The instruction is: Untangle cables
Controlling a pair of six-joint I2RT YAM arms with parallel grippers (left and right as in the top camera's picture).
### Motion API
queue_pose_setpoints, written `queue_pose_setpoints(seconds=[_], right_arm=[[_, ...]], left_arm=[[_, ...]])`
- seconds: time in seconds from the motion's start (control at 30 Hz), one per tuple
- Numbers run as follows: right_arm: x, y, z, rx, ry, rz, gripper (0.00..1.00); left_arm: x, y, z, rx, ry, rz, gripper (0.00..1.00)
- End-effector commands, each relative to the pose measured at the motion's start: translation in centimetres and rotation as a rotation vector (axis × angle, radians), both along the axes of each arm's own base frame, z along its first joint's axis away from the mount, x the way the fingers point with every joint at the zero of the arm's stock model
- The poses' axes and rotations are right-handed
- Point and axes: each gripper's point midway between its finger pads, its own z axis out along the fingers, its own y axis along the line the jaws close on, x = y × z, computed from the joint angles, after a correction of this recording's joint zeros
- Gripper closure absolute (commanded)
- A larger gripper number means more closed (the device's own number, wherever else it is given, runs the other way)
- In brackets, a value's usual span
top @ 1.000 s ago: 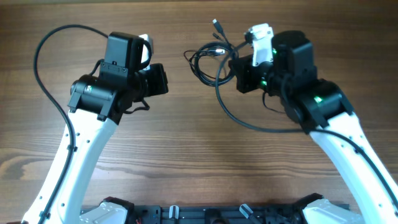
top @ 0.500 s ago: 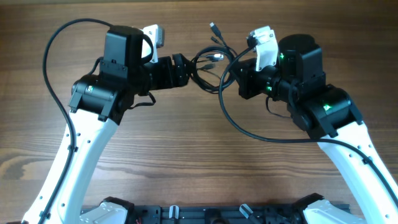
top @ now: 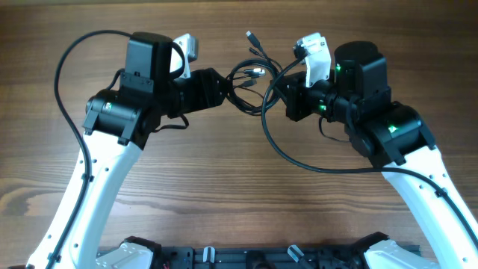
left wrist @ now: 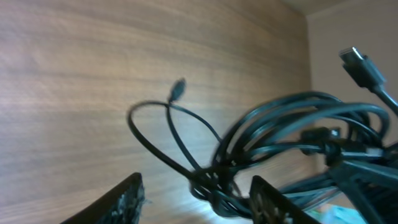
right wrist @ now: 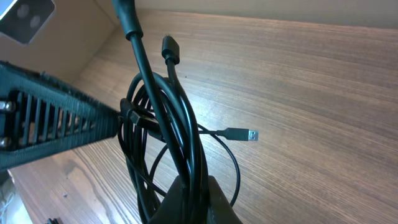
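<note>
Since a second ago, the left gripper (top: 223, 81) has advanced right to the cables (top: 250, 73), a tangled black bundle at the far middle of the counter (top: 239, 194), between both arms. Its jaws stand wide, with strands between them. The right gripper (top: 279, 85) is clamped on the bundle's loops. Plug ends stick out beyond the bundle.

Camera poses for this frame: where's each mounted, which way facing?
Overhead: above the table, looking down; shows left hand, right hand, the cables between.
Left wrist: faces the cables past its open fingers.
Right wrist: faces the table past its fingers shut on the cables; left hand at frame left.
Shared: the cables, in all three.
</note>
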Motion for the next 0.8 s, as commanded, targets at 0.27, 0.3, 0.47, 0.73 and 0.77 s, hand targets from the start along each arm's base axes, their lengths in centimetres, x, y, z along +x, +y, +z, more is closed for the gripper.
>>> queue_pose_setpoints(seconds=[0.27,0.3,0.47,0.73,0.77], right_arm=[[-0.7,-0.4,0.8,-0.019,-0.027,0.010,0.96],[-0.8,-0.4,0.8,-0.020,-0.025,0.010,0.96],[-0.3,-1.3,0.3,-0.058,-0.025,-0.038,0.96],[0.2,-2.0,0.1,-0.082,-0.029,-0.086,0.96],[0.2,-2.0,0.1,-0.083,-0.031,-0.087,0.96]], left_arm=[[2.3,-0.9,3.4,-0.398,0.250,0.354,0.27],[2.8,-0.1,3.3,-0.414,0.268,0.417,0.27],[3.9,2.8,2.9,-0.531,0.397,0.637,0.38],[3.0,2.6,0.3,-0.560,0.580,0.707,0.46],[2.9,2.4,-0.5,-0.553,0.610,0.708,0.45]])
